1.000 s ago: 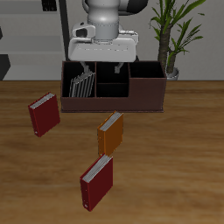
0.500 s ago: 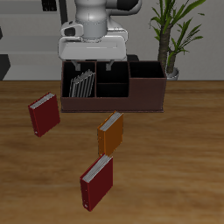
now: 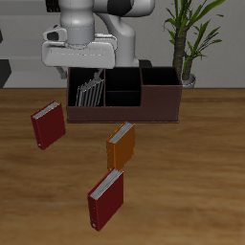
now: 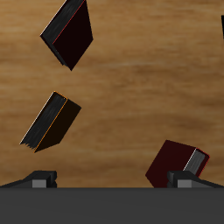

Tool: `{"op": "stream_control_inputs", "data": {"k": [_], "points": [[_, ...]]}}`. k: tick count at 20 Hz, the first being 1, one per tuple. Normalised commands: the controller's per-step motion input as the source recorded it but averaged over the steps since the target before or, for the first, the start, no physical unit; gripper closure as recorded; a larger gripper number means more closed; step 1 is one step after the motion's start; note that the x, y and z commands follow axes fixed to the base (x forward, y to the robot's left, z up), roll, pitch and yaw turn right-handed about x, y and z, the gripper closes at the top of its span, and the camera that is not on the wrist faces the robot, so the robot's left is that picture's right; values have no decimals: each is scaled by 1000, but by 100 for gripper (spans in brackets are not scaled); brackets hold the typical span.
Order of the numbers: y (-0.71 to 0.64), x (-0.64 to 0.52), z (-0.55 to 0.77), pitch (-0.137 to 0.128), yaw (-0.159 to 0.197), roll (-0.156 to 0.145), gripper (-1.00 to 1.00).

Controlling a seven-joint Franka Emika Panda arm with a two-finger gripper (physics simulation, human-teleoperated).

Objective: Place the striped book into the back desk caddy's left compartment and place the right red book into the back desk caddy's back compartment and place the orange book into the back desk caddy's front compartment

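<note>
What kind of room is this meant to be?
Probably a study or office, computer-rendered: a wooden table holds loose books such as the orange book, a desk caddy with the striped book already inside, and a potted plant behind.

Wooden table [image 3: 191,182] with brown grain under even, soft light. Behind its back edge, a potted palm [image 3: 187,33] stands before a pale grey wall [image 3: 230,38]; dark shelving [image 3: 8,67] occupies the opposite rear corner.
</note>
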Motion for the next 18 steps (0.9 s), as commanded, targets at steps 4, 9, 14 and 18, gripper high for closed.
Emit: {"op": "stream_control_inputs", "data": {"k": [4, 9, 14, 18], "points": [[-450, -84, -146, 28, -55, 24, -100], [-637, -134, -222, -77, 3, -25, -100], [-422, 21, -188, 6, -85, -14, -100], [-625, 169, -302, 37, -99, -58, -100]]}}
